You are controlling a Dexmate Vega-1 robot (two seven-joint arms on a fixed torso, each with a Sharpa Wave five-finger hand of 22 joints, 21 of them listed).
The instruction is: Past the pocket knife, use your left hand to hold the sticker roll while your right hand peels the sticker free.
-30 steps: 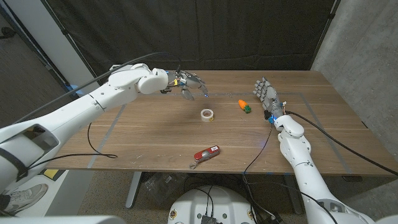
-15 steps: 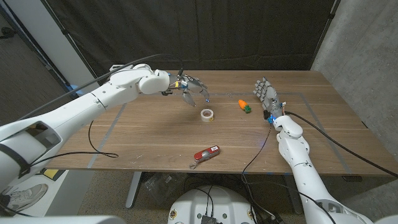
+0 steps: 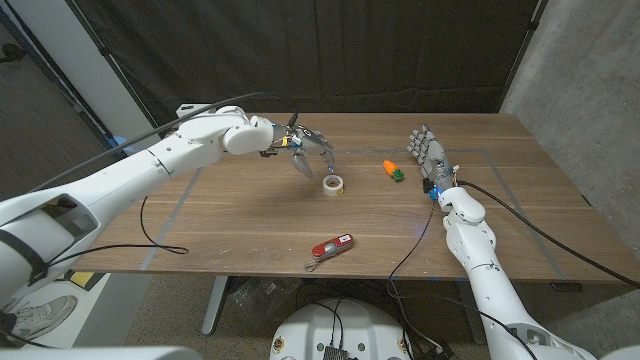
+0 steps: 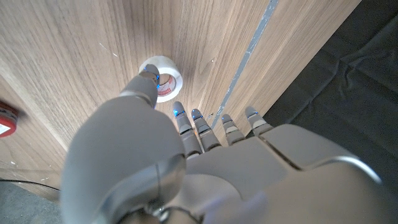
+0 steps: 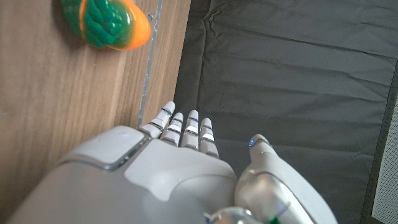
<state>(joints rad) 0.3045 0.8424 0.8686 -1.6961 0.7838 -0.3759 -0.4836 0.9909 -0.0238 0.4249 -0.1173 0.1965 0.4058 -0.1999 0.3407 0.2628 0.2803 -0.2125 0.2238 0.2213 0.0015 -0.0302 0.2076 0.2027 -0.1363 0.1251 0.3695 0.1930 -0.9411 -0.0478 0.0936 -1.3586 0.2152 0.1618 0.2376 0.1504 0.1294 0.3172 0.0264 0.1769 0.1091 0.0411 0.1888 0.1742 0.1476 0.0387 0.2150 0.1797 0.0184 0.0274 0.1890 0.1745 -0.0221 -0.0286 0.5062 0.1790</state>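
The white sticker roll point(image 3: 333, 184) lies on the table's middle, past the red pocket knife point(image 3: 331, 246) near the front edge. My left hand point(image 3: 306, 145) hovers just above and behind the roll, fingers spread downward and holding nothing. In the left wrist view the roll point(image 4: 163, 78) sits just beyond my left hand point(image 4: 186, 155), with the thumb tip over its edge; the knife point(image 4: 6, 119) peeks in at the side. My right hand point(image 3: 426, 153) stands open at the right, away from the roll, and its palm side shows in the right wrist view point(image 5: 180, 168).
An orange and green toy carrot point(image 3: 391, 169) lies between the roll and my right hand, also seen as the carrot point(image 5: 104, 23) in the right wrist view. Thin tape lines point(image 3: 170, 217) mark the table. A black cable point(image 3: 160, 238) loops at the front left.
My left hand has moved right and down toward the sticker roll, ending just above it. The right hand has not moved.
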